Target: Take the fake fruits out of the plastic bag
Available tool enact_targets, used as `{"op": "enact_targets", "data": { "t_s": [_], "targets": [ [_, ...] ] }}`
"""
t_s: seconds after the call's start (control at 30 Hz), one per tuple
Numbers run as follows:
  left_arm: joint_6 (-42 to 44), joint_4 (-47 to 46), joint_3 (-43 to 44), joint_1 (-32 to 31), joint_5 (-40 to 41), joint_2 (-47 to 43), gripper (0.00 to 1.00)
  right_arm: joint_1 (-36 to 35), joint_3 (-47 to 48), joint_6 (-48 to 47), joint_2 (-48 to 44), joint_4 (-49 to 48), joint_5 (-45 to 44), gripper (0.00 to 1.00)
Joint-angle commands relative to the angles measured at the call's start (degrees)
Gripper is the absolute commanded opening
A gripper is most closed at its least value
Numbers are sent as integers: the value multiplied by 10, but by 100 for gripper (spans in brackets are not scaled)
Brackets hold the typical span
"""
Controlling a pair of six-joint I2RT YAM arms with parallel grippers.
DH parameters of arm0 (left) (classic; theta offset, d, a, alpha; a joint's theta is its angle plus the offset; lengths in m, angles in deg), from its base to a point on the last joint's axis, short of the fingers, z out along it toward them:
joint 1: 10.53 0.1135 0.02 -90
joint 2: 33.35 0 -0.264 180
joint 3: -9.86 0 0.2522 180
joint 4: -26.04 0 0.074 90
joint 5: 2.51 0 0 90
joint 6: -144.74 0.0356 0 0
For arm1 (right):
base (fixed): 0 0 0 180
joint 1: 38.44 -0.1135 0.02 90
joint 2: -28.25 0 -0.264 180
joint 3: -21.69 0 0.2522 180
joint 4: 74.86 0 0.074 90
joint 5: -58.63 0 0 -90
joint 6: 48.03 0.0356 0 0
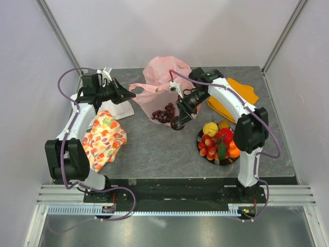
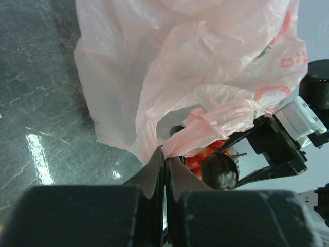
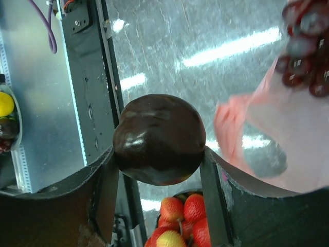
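Note:
The pink plastic bag [image 1: 163, 77] lies at the back middle of the table, mouth toward me. My left gripper [image 1: 131, 93] is shut on one of its handles [image 2: 205, 128], the jaws pinched together [image 2: 167, 157]. A dark purple grape bunch [image 1: 164, 112] lies in the bag's mouth and shows in the right wrist view [image 3: 308, 41]. My right gripper [image 1: 179, 121] is shut on a dark brown oval fruit [image 3: 159, 139], held just in front of the bag; it also shows in the left wrist view [image 2: 221, 172]. A yellow apple [image 1: 209, 128], a red berry cluster [image 1: 208, 145] and an orange [image 1: 234, 150] lie in a black bowl [image 1: 221, 163].
The black bowl stands at the front right, just right of my right gripper. An orange cloth [image 1: 237, 96] lies at the back right. A floral orange cloth [image 1: 104, 139] and a white cloth [image 1: 119, 109] lie under the left arm.

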Motion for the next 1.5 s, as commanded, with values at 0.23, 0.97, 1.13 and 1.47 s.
{"op": "enact_targets", "data": {
  "t_s": [0.23,0.97,1.13,1.47],
  "targets": [
    [-47,-5,11,-1,2,-38,2,-15,144,11,-7,44,39,50],
    [-58,-31,57,-31,3,35,2,452,-150,-214,-277,82,-162,46],
    [-49,-26,60,-38,6,39,2,460,-310,-339,-354,81,-225,47],
    [-11,-6,47,-44,22,19,2,422,-418,-432,-394,82,-263,51]
  ]
}}
